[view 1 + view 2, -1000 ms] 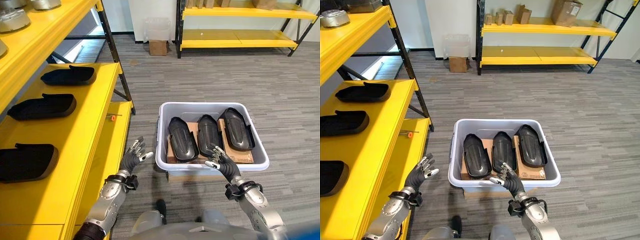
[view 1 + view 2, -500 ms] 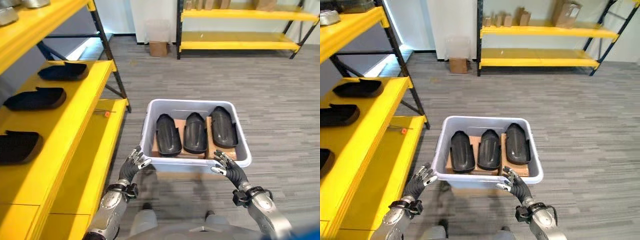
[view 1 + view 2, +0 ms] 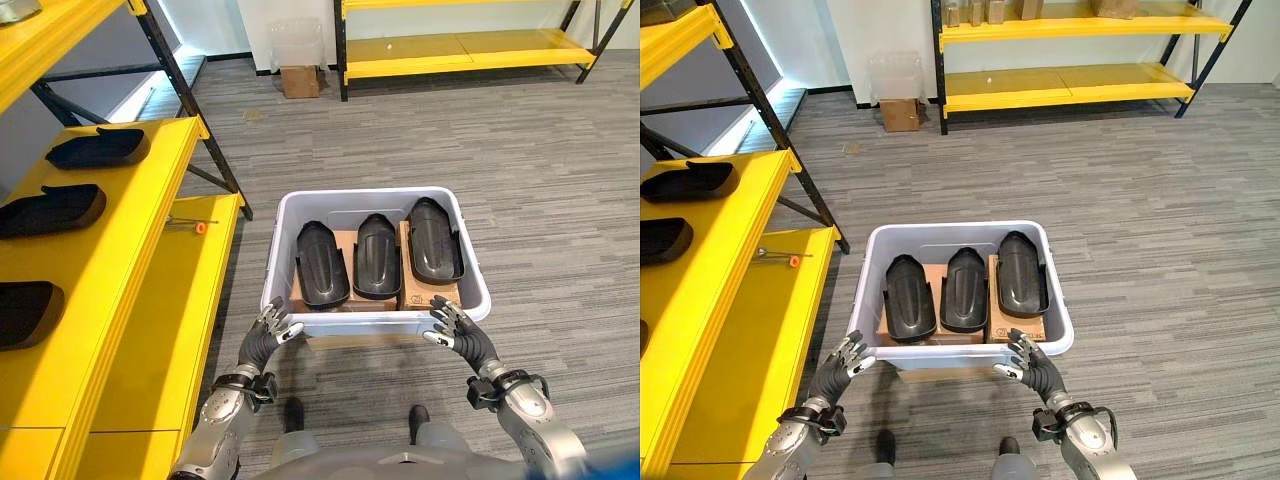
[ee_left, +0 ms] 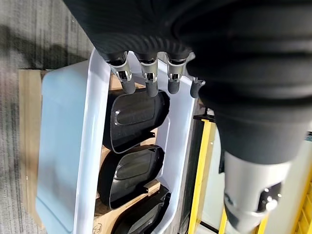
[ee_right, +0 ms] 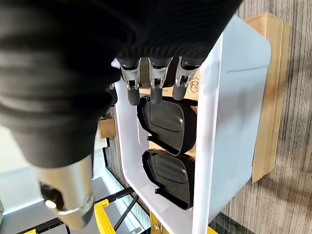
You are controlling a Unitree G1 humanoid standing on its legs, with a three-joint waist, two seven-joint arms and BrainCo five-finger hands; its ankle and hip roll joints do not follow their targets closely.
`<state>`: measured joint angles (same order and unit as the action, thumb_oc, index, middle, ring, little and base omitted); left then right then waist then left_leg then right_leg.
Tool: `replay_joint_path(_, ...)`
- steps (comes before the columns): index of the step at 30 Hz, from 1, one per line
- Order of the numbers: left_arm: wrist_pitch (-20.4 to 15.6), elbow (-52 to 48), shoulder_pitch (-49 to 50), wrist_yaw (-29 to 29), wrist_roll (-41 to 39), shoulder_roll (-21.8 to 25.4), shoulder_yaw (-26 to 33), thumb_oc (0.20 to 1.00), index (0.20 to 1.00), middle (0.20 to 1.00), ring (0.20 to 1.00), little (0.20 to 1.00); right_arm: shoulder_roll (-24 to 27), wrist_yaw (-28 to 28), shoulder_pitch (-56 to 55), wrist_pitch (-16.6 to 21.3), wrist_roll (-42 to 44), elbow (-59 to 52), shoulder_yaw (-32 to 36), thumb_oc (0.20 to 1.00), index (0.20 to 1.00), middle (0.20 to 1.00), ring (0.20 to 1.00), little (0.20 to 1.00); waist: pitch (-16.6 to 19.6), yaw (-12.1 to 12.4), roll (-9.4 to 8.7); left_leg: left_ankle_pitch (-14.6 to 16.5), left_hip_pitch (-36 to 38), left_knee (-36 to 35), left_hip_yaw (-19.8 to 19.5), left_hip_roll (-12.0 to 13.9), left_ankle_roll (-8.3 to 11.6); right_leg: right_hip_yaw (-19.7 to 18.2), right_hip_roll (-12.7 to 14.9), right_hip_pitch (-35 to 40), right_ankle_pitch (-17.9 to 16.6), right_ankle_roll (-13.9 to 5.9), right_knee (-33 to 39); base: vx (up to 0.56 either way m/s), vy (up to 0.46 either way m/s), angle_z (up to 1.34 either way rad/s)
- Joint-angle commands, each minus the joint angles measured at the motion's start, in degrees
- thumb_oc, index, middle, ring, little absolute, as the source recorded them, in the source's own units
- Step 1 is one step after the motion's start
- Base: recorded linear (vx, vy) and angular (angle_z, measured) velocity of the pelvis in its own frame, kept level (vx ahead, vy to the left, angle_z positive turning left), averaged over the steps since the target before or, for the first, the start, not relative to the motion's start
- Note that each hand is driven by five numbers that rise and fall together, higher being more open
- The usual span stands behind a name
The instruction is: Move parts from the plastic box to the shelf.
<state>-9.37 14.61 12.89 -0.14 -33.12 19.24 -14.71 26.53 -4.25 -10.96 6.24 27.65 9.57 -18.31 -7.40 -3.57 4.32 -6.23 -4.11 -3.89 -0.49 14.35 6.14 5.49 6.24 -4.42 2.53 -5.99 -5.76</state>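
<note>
Below the robot's head, the grey plastic box holds three black moulded parts on cardboard. Both the left hand and right hand hover spread and empty at its near corners. Best reach inward, gripping one part by its long edges before turning toward the yellow shelf.

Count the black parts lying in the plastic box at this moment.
3, side by side on cardboard in the plastic box: left part, middle part, right part. More black parts lie on the yellow shelf.
</note>
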Motion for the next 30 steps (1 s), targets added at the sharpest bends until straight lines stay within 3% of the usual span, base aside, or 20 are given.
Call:
replay_joint_path(1,-4.1,-7.94,-2.8,-0.77,-0.68,3.8,2.47,1.0,1.0,1.0,1.0,1.0,0.92,1.54,5.27,5.69,-1.85,-7.42,3.62,1.0,1.0,1.0,1.0,1.0,-2.14,1.3,-2.37,6.24,1.87,6.39,1.57,1.21,0.49,-0.83,4.85,-7.69,1.0,-2.15,-7.92,-0.04,0.007,-0.04)
replay_joint_path(5,-5.45,-11.84,-4.74,-0.34,-1.82,4.2,3.49,1.0,1.0,1.0,1.0,1.0,0.67,5.61,13.66,7.5,-4.6,-7.43,4.68,1.0,1.0,1.0,1.0,1.0,-3.4,1.85,-1.62,6.4,0.38,6.57,2.57,0.81,0.43,-2.6,5.16,-11.29,0.04,-2.41,-8.81,-0.09,0.03,-0.15)
replay_joint_path(7,-7.01,-14.79,-8.81,0.53,-3.01,4.47,2.67,1.0,1.0,1.0,1.0,1.0,0.57,11.49,24.68,8.67,-10.01,-5.08,4.28,1.0,1.0,1.0,1.0,1.0,-5.25,2.65,-0.89,6.47,-1.88,7.1,3.01,0.04,0.41,-4.0,5.41,-14.28,-1.02,-2.7,-9.18,-0.18,0.051,-0.29)
replay_joint_path(10,-8.05,-15.49,-12.51,1.65,-4.09,4.26,0.85,1.0,1.0,1.0,1.0,1.0,-0.88,15.87,33.59,8.89,-11.49,-0.55,2.68,1.0,1.0,1.0,1.0,1.0,-7.14,3.23,-0.79,6.62,-3.11,8.06,3.27,-0.35,0.41,-4.59,5.49,-15.72,-1.65,-2.55,-9.4,-0.12,0.012,-0.11)
replay_joint_path(12,-9.05,-17.61,-16.68,2.75,-4.95,5.07,-1.44,1.0,1.0,1.0,1.0,1.0,-0.9,21.74,44.68,8.61,-12.87,6.31,1.98,1.0,1.0,1.0,1.0,1.0,-9.43,4.08,-0.64,6.7,-5.07,9.0,3.42,-0.7,0.51,-5.39,5.24,-18.22,-2.26,-2.5,-9.88,-0.11,-0.011,-0.06)
replay_joint_path(19,-9.32,-19.09,-21.28,3.37,-4.68,7.07,-4.97,1.0,1.0,1.0,1.0,1.0,1.95,25.4,60.65,6.89,-12.25,21.87,-1.06,1.0,1.0,1.0,1.0,1.0,-12.23,5.03,-0.31,6.51,-7.66,10.14,3.09,-1.04,0.7,-5.65,5.05,-20.67,-2.89,-2.3,-10.42,-0.05,-0.015,-0.01)
replay_joint_path(30,-9.16,-20.18,-23.67,4.28,-5.52,8.41,-7.59,1.0,1.0,1.0,1.0,1.0,3.32,26.75,74.81,5.26,-10.95,39.36,-6.92,1.0,1.0,1.0,1.0,1.0,-15.98,6.18,0.9,4.83,-11.64,10.06,2.23,-1.05,1.07,-5.42,4.7,-25.08,-3.4,-1.68,-11.51,-0.04,-0.018,0.0)
